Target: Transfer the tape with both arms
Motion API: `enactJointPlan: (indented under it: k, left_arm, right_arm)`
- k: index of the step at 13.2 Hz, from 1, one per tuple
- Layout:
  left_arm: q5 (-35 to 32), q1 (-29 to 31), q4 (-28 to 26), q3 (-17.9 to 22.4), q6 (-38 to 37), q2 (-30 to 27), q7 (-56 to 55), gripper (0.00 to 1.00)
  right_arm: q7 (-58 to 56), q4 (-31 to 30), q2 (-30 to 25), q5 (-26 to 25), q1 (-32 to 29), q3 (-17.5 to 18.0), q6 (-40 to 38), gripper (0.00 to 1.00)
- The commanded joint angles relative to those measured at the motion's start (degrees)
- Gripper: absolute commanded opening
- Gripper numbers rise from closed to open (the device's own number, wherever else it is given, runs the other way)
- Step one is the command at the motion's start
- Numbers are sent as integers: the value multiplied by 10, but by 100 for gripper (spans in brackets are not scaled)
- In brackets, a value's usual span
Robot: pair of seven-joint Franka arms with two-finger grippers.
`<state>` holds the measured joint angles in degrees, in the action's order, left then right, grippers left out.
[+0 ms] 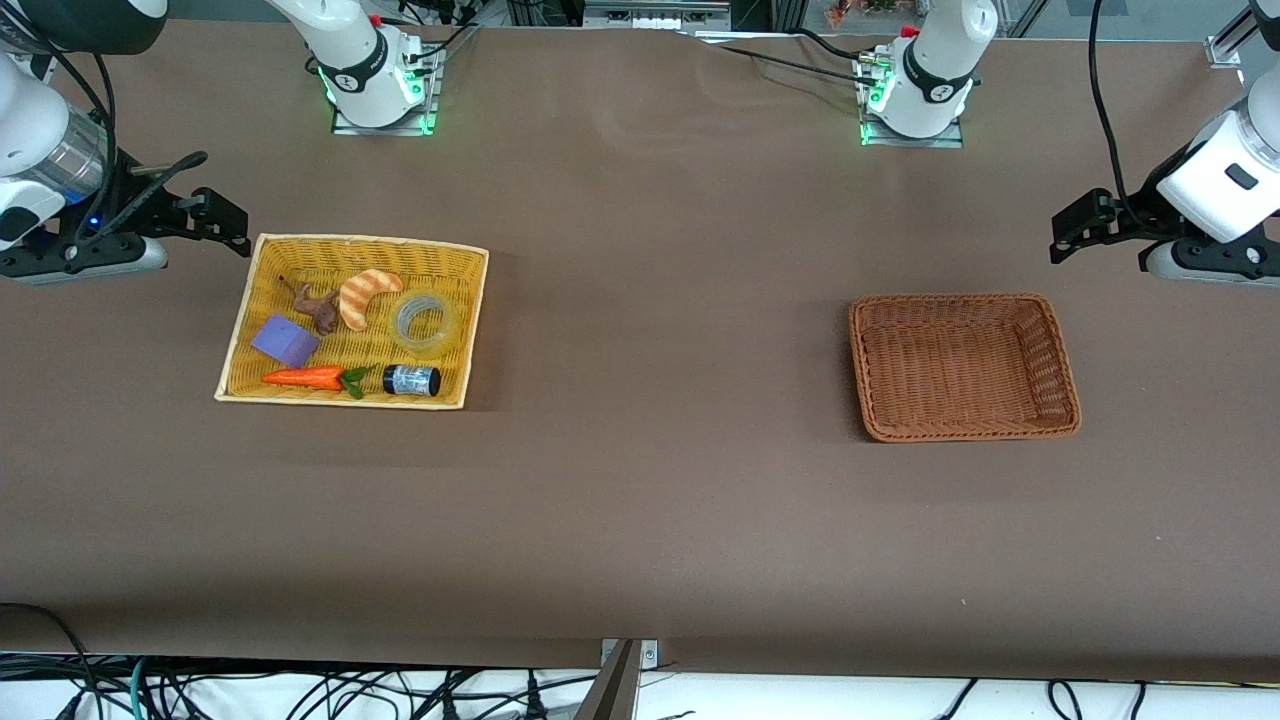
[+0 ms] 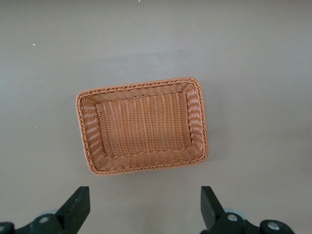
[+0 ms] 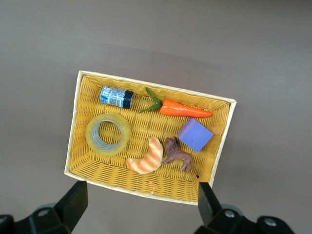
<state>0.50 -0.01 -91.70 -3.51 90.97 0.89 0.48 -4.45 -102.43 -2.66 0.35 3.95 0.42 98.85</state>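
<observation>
Nothing is being held in the brown basket (image 1: 1066, 372), lying nearest the front camera at the left arm's end of the table. Tape (image 1: 425, 323) is being kept in the yellow basket (image 1: 238, 342), beside a croissant (image 1: 364, 296) and a small jar (image 1: 412, 380). Both the left gripper (image 2: 145, 207) and right gripper (image 3: 141, 204) are being held up high, fingers wide apart.

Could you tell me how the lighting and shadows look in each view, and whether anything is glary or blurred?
Front view: even overhead light, soft shadows beside the yellow basket and brown basket, green glow at both arm bases. Right wrist view: sharp, the tape legible, no glare. Left wrist view: flat light, faint shadow around the basket, fingertips slightly soft.
</observation>
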Motion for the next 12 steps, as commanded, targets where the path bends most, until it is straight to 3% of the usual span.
enactJointPlan:
  k: [1,12]
  left_arm:
    - [-6,2,19,-2,-14,7,14,100]
    - [-6,3,19,-2,-14,7,14,100]
  right_arm:
    - [-6,15,1,-1,-3,2,-19,100]
    - [2,-7,1,-1,-3,8,-11,100]
